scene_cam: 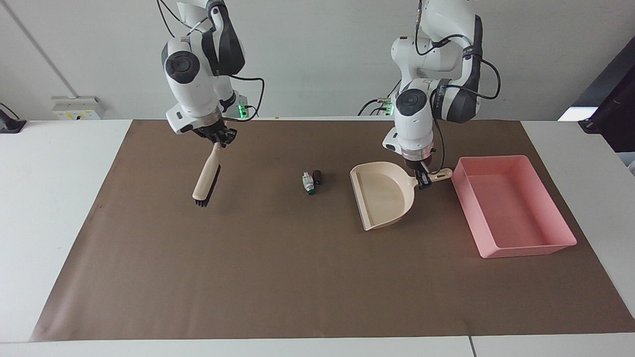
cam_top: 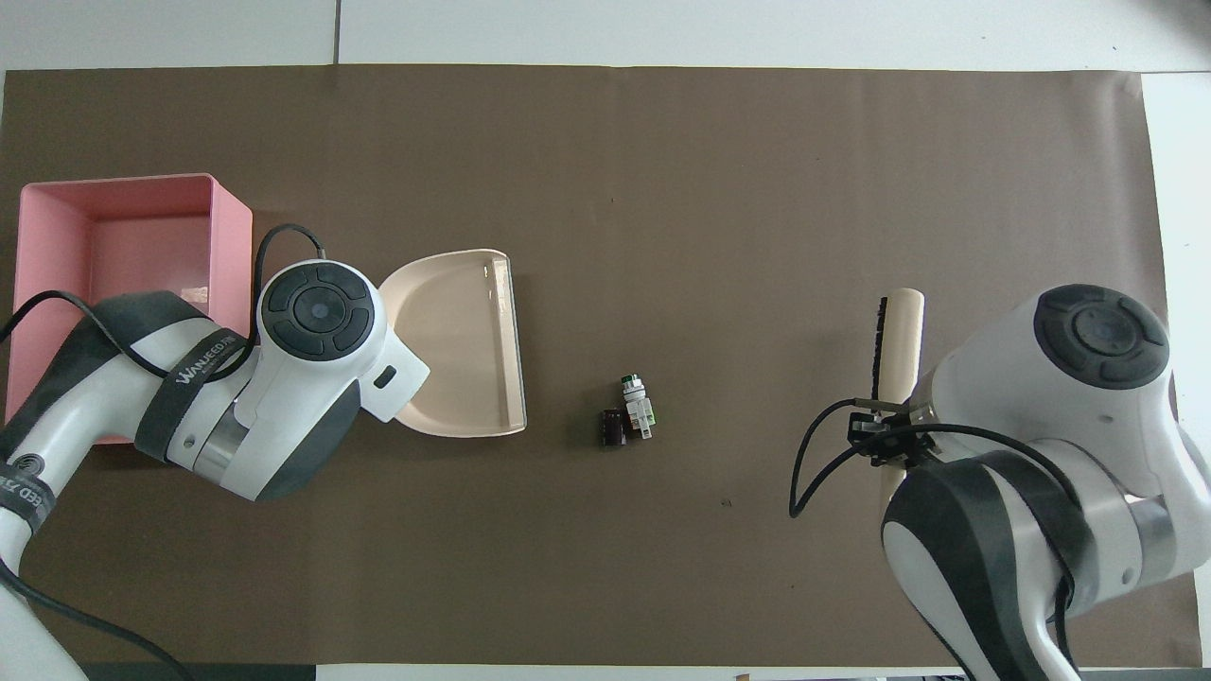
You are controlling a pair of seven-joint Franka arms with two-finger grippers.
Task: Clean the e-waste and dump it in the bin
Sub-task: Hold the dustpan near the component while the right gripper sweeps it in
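Observation:
The e-waste lies mid-mat: a white part with a green end (scene_cam: pixel 308 184) (cam_top: pixel 638 409) and a dark short cylinder (scene_cam: pixel 317 176) (cam_top: pixel 615 427) touching it. My left gripper (scene_cam: pixel 423 179) is shut on the handle of the beige dustpan (scene_cam: pixel 382 199) (cam_top: pixel 464 340), held just above the mat between the e-waste and the pink bin (scene_cam: pixel 511 204) (cam_top: pixel 114 227). My right gripper (scene_cam: pixel 216 139) (cam_top: pixel 885 435) is shut on the handle of a beige brush (scene_cam: pixel 205 177) (cam_top: pixel 897 345) with black bristles, which hangs in the air over the mat toward the right arm's end.
A brown mat (scene_cam: pixel 278 277) covers most of the white table (scene_cam: pixel 49 198). Its half farther from the robots is bare except for part of the bin. The bin stands at the left arm's end of the mat.

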